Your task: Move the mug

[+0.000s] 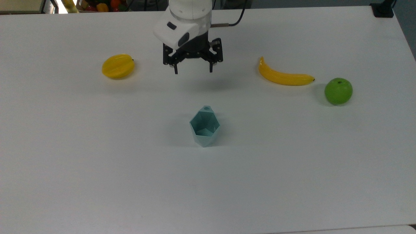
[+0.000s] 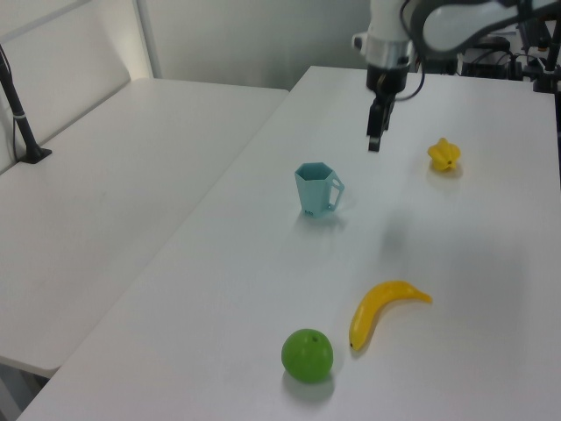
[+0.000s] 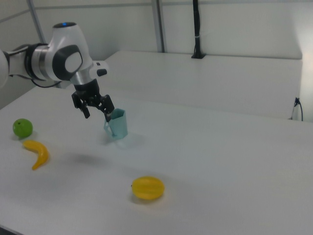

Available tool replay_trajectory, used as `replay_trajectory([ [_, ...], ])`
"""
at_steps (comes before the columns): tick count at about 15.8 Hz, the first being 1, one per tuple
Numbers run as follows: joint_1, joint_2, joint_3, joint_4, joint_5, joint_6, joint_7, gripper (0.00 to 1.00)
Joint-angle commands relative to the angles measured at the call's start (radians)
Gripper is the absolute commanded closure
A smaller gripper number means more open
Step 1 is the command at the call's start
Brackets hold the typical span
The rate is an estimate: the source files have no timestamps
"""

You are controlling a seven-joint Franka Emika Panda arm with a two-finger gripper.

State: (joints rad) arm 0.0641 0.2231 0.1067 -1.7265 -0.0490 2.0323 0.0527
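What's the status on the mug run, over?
Gripper open, empty, above table. Mug upright, untouched, mid-table. Path clear; starfruit and banana off to the sides.

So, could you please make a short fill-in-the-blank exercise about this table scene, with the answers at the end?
1. The mug stands upright, and nothing is inside it: it is ____.
2. The open pincer hangs above the table and holds ____.
3. In the top view, the banana lies between the pincer and the green ____.
4. In the top view, the yellow fruit lies on the pincer's ____ side.

Missing words: empty; nothing; apple; left
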Motion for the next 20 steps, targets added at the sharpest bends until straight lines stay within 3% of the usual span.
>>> replay_trajectory([
  [1,0.029,0.062,-0.009,-0.036,-0.017,0.162,0.032,0.00],
  [4,0.043,0.139,-0.009,-0.034,-0.078,0.293,0.139,0.00],
  [8,0.059,0.214,-0.009,-0.031,-0.155,0.406,0.249,0.17],
  [14,0.057,0.220,-0.009,-0.030,-0.160,0.436,0.254,0.85],
  [16,0.057,0.217,-0.009,-0.030,-0.160,0.436,0.256,0.98],
  [20,0.057,0.107,-0.009,-0.115,-0.160,0.407,0.254,0.98],
])
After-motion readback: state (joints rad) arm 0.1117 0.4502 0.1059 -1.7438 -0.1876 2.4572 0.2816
